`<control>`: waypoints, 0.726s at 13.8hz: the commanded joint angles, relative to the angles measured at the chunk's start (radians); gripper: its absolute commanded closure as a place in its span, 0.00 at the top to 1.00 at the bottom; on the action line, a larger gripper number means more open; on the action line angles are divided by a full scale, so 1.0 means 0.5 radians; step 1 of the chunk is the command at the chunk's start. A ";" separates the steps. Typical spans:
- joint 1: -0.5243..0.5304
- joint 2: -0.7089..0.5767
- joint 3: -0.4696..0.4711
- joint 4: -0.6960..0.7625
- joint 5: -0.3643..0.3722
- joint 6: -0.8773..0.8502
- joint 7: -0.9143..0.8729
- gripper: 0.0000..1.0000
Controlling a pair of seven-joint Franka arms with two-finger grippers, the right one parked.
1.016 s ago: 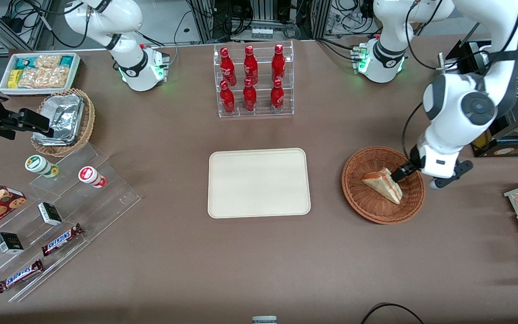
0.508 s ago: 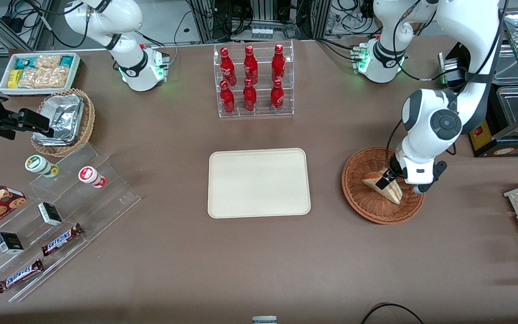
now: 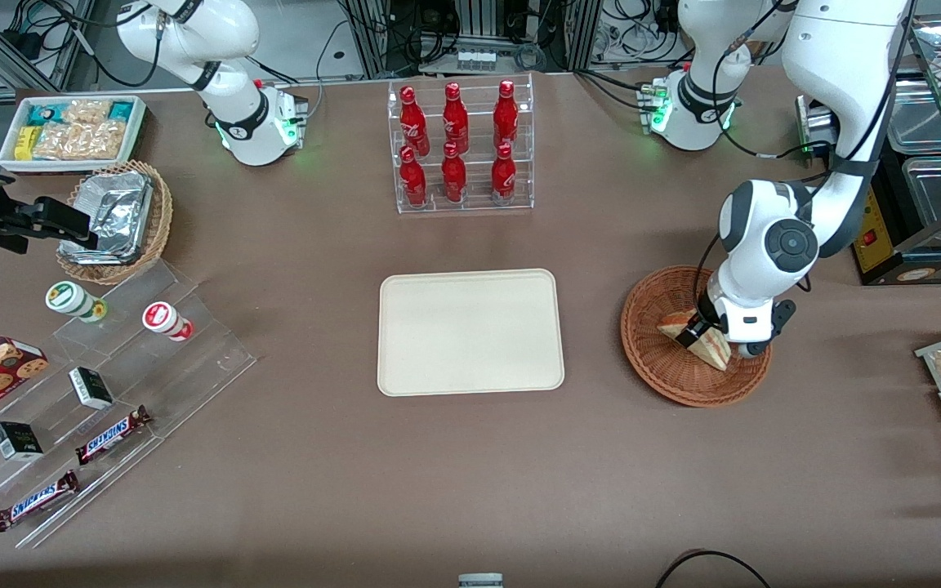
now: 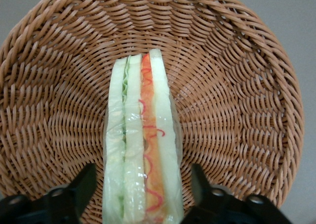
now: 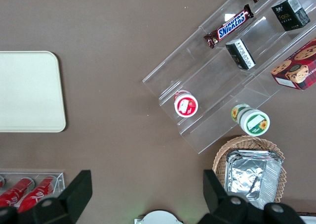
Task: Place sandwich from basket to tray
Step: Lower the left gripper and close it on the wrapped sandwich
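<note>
The sandwich (image 4: 140,145) stands on edge in the reddish wicker basket (image 3: 666,376), at the right of the front frame. The claw (image 3: 703,331) is down over it with its fingers (image 4: 81,184) spread apart, one on each flat bread face, and a gap shows on both sides, so nothing is clamped yet.

The wedge is probably light and soft: white bread with pale green and orange-red filling under clear film. The film looks slick, and a hard squeeze would likely crush the layers or push filling out. The sensible hold is across the two broad bread faces near the thick end, where the fingers already line up, with only modest pressure.

The basket's woven floor is ribbed and curves upward, so the wedge may tip as the claw closes. The cream tray (image 3: 470,331) lies flat at the centre of the frame on the brown bench (image 3: 470,474), well apart from the basket, with open bench between them. A rack of red bottles (image 3: 458,147) stands above the tray in the frame, clear of that path.
</note>
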 commanded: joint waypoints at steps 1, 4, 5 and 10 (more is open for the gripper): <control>-0.002 -0.052 0.006 0.005 0.003 0.002 -0.016 0.02; -0.008 -0.138 0.006 0.124 0.036 -0.245 -0.007 0.00; -0.011 -0.157 0.003 0.231 0.052 -0.401 -0.004 0.00; -0.017 -0.087 -0.260 0.863 0.086 -0.982 -0.007 0.00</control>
